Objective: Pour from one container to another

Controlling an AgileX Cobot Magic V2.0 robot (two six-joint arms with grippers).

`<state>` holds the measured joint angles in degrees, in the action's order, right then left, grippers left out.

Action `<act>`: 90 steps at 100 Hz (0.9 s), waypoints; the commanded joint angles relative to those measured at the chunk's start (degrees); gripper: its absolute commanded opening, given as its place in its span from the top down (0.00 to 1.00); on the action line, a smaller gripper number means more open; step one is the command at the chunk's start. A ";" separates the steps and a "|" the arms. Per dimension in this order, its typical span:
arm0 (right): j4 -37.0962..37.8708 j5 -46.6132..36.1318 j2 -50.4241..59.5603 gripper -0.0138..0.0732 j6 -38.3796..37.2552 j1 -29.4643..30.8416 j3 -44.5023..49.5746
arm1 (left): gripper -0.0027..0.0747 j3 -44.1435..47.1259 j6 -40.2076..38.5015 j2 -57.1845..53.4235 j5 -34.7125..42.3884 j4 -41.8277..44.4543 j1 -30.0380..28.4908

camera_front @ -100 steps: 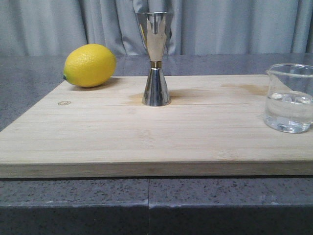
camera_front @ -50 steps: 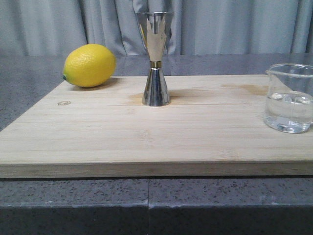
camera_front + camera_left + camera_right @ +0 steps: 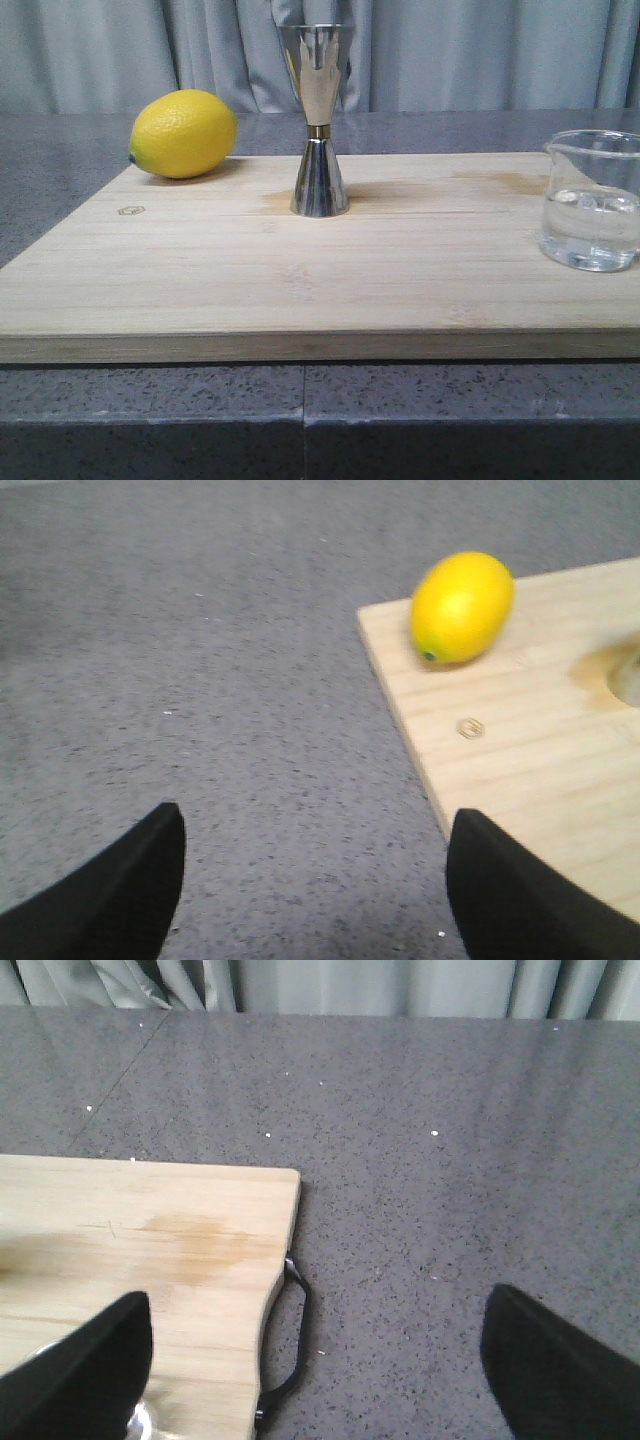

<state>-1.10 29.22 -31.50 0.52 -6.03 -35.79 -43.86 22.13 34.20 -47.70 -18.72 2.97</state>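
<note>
Left fingers spread wide over bare countertop, right fingers even wider, both empty

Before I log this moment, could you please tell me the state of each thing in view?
Beaker: upright on the board, partly filled with clear liquid, not held.
Jigger: upright on the board, not held; contents cannot be seen.
Lemon: whole, resting at the board's far left corner.
Left end effector: open, empty.
Right end effector: open, empty.
</note>
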 commanded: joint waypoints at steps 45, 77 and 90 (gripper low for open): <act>0.67 -4.06 -2.23 0.11 0.64 -0.09 -2.17 | 0.31 -2.26 50.30 20.02 -3.39 -45.95 0.06; 0.67 -4.06 -2.23 0.11 0.64 -0.09 -2.17 | 0.31 -2.52 67.32 31.04 -15.75 -59.74 0.06; 0.67 -4.06 -2.23 0.11 0.64 -0.09 -2.17 | 0.31 -2.63 72.29 34.92 -21.04 -63.56 0.06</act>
<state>-0.97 29.30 -33.20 0.62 -6.03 -35.79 -44.51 91.00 67.82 -63.98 -75.40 2.97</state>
